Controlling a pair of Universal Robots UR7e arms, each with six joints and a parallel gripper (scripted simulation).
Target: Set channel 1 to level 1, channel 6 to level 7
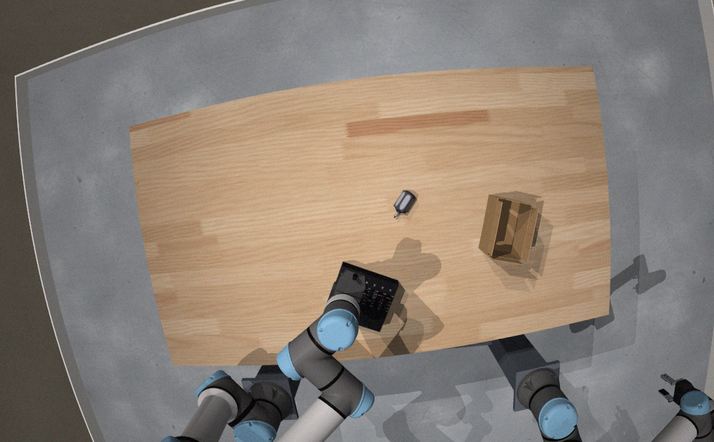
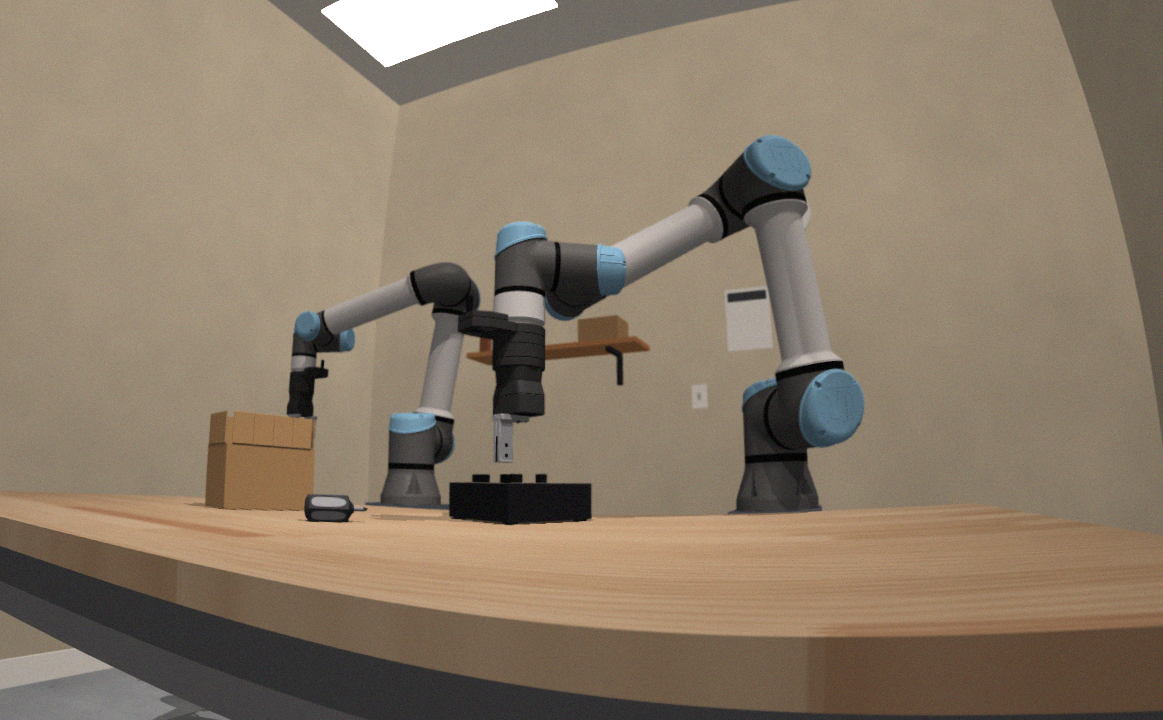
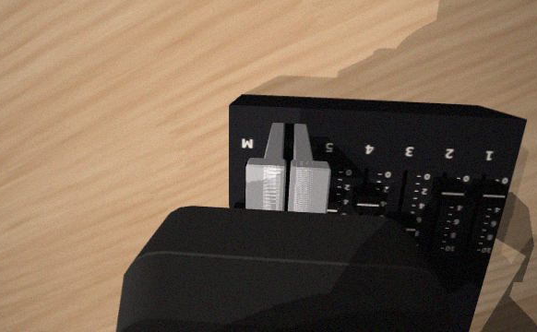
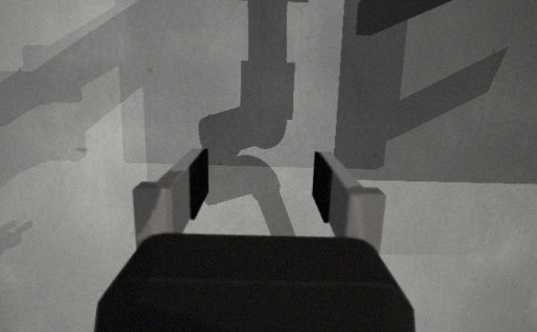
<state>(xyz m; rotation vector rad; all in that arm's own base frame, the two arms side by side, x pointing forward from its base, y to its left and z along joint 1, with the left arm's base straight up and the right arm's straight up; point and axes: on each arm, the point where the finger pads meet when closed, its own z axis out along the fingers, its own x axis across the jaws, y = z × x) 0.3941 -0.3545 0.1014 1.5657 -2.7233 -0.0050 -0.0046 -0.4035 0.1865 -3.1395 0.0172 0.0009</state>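
The black lighting desk [image 1: 371,321] [image 2: 554,503] [image 3: 388,121] lies on the table. In the left wrist view its labels look upside down. The channel 1 fader [image 3: 494,195] has its white line near 2. The channel 2 fader [image 3: 453,194] is also near 2, and the channel 4 fader [image 3: 367,205] near 4. The channel 3 fader [image 3: 411,230] is lower, about 7 or 8. The channel 6 label and fader are hidden by my left gripper [image 2: 503,460] [image 3: 289,126], shut and empty above the desk between M and 5. My right gripper [image 1: 664,384] [image 4: 260,171] is open and empty, off the table.
An open cardboard box [image 1: 487,225] [image 2: 263,476] stands to the right of the desk in the top view. A small dark grey tool [image 1: 404,201] [image 2: 328,508] lies beyond the desk, toward the table's middle. The desk is close to the table edge at the arm bases.
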